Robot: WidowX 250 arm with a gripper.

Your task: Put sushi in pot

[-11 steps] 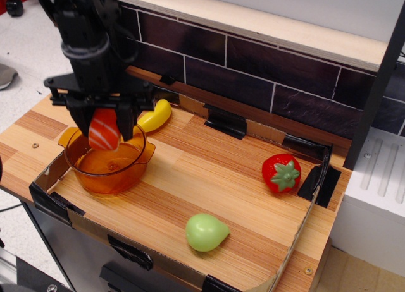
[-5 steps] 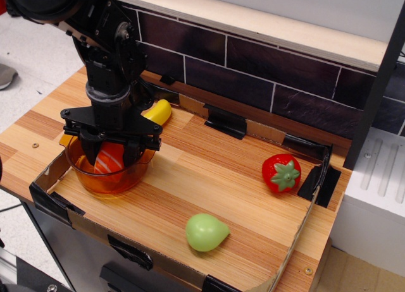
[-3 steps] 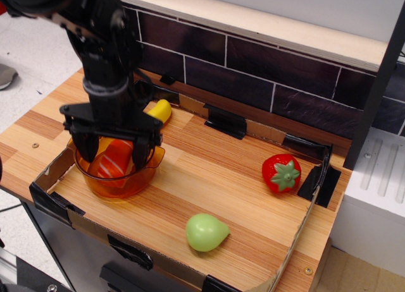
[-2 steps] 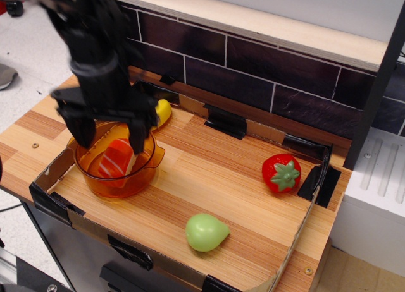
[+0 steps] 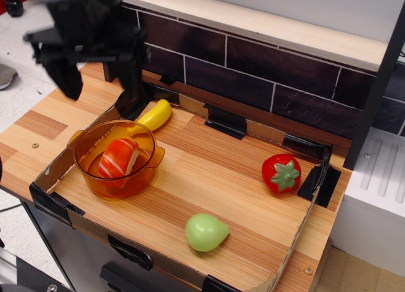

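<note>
The sushi [image 5: 118,158], orange-red with white stripes, lies tilted inside the amber pot [image 5: 145,172] at the left of the wooden board. My black gripper [image 5: 100,83] is open and empty, raised well above and behind the pot. Its two fingers [image 5: 131,77] hang apart, one on each side, blurred by motion. Nothing is held between them.
A yellow banana-like toy [image 5: 154,115] lies just behind the pot. A red strawberry [image 5: 281,173] sits at the right, a green pear-like toy [image 5: 205,232] at the front. A low cardboard rim [image 5: 297,241] edges the board. A dark tiled wall [image 5: 266,77] stands behind.
My gripper lowered the sushi into the pot, opened and let it go, then rose up and back. The pot shifted slightly to the right.
</note>
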